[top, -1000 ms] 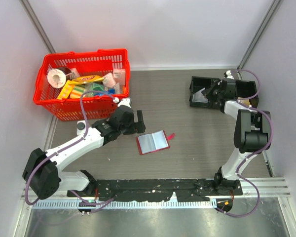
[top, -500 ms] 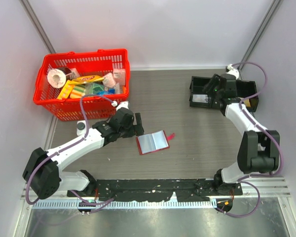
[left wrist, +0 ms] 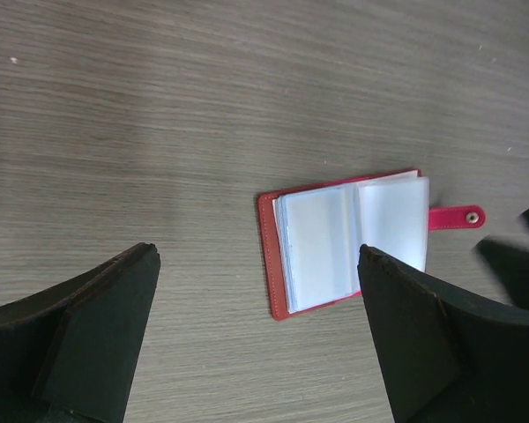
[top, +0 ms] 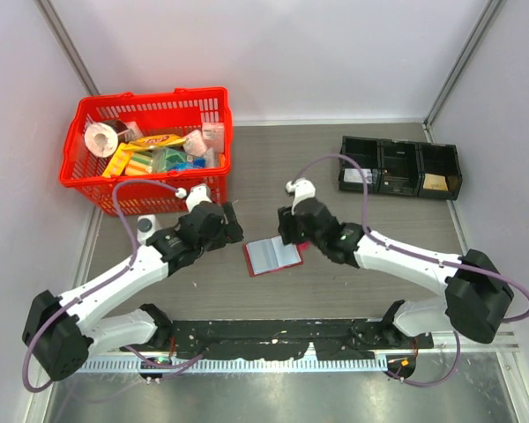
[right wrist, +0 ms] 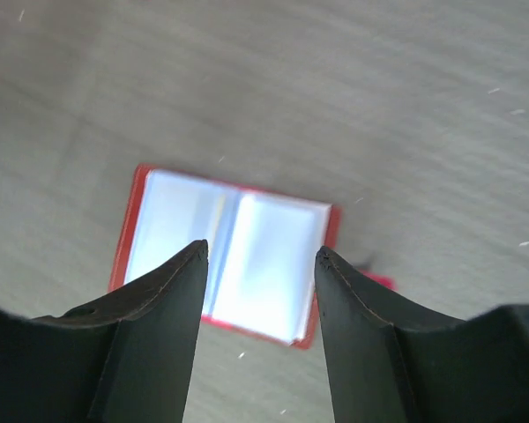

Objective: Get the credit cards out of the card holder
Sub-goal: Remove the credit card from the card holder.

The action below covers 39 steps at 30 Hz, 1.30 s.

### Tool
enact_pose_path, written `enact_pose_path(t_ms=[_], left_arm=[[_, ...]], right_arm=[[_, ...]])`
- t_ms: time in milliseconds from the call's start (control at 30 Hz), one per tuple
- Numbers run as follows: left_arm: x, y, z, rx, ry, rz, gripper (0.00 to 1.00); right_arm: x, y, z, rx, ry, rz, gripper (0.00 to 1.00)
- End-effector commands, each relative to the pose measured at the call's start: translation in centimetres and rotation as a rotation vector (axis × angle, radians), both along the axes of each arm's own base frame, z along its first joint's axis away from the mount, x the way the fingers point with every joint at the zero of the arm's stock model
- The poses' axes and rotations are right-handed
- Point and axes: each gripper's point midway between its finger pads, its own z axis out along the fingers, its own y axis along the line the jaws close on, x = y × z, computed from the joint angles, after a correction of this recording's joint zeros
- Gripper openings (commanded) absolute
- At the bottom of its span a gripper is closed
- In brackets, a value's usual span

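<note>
Because it lies wide open on its back, the card holder (top: 272,255) shows its pale blue pockets to the ceiling. It sits on the gray table (top: 273,159), near the middle. Its long side runs from left to right, with the right end tipped a little away from the arms. Its small red snap tab (top: 306,241) points to the right. The right gripper (top: 288,227) hangs just over the far right part of the holder, and its wrist camera sees the pockets between its two fingers (right wrist: 159,335). Those fingers are spread apart and pinch nothing. The left gripper (top: 233,222) is just left of the holder and a bit farther back. Its fingers (left wrist: 88,344) are spread very wide with nothing in them. Far off at the back right, a black tray (top: 397,167) holds a pale card (top: 357,176) in its left box and a tan card (top: 435,181) in its right box. At the back left stands a red basket (top: 150,99) full of things.
</note>
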Motion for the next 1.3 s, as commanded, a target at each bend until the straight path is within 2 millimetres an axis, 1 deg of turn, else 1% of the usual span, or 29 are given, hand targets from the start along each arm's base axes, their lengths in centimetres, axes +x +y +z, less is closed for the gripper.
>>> enact_pose_path(t_ms=[0, 100, 233, 267, 300, 400, 433, 467, 667, 900, 1000, 1133, 1167, 1200, 1233, 1267], left_arm=[[0.5, 2.3, 1.7, -0.007, -0.089, 0.114, 0.98], [0.3, 3.0, 2.3, -0.017, -0.120, 0.137, 0.98], [0.0, 3.6, 2.9, -0.030, -0.150, 0.142, 0.98], [-0.1, 3.8, 3.0, -0.031, -0.154, 0.147, 0.98], [-0.2, 3.9, 3.0, -0.032, -0.155, 0.149, 0.98], [-0.5, 4.2, 3.0, -0.037, -0.158, 0.155, 0.97], [-0.6, 4.2, 3.0, -0.039, -0.160, 0.154, 0.97], [-0.7, 4.3, 2.9, -0.041, -0.159, 0.155, 0.97], [-1.0, 3.9, 2.5, -0.055, -0.144, 0.132, 0.97], [-0.9, 2.4, 1.7, -0.066, -0.107, 0.081, 0.97], [-0.8, 2.0, 1.4, -0.067, -0.094, 0.065, 0.97], [-0.7, 1.4, 0.8, -0.069, -0.074, 0.045, 0.97], [-0.7, 1.1, 0.6, -0.073, -0.068, 0.039, 0.97], [-0.6, 0.9, 0.6, -0.077, -0.065, 0.033, 0.97], [-0.6, 0.6, 0.4, -0.080, -0.059, 0.022, 0.96], [-0.7, 0.3, 0.1, -0.081, -0.047, 0.012, 0.96]], right_arm=[[-2.6, 2.4, 0.2, -0.005, -0.041, 0.049, 0.57], [-4.4, 4.8, -1.3, -0.038, -0.024, 0.120, 0.57], [-6.0, 7.3, -2.8, -0.059, 0.002, 0.173, 0.57], [-6.4, 7.8, -3.0, -0.062, 0.001, 0.185, 0.57], [-6.4, 8.2, -3.4, -0.069, 0.008, 0.186, 0.57], [-6.9, 9.0, -5.0, -0.114, 0.033, 0.204, 0.57], [-7.0, 9.2, -5.2, -0.121, 0.035, 0.214, 0.57], [-7.2, 9.3, -5.7, -0.134, 0.042, 0.220, 0.57], [-7.3, 9.1, -7.3, -0.178, 0.056, 0.221, 0.57], [-7.8, 9.4, -9.2, -0.200, 0.099, 0.242, 0.57], [-7.9, 9.1, -9.9, -0.217, 0.109, 0.235, 0.57], [-7.9, 7.8, -11.3, -0.251, 0.141, 0.202, 0.53], [-7.9, 7.2, -11.8, -0.256, 0.154, 0.189, 0.49], [-7.9, 7.1, -12.1, -0.243, 0.174, 0.183, 0.48], [-7.8, 6.6, -12.5, -0.237, 0.189, 0.166, 0.45], [-7.9, 6.7, -12.6, -0.215, 0.208, 0.169, 0.43]])
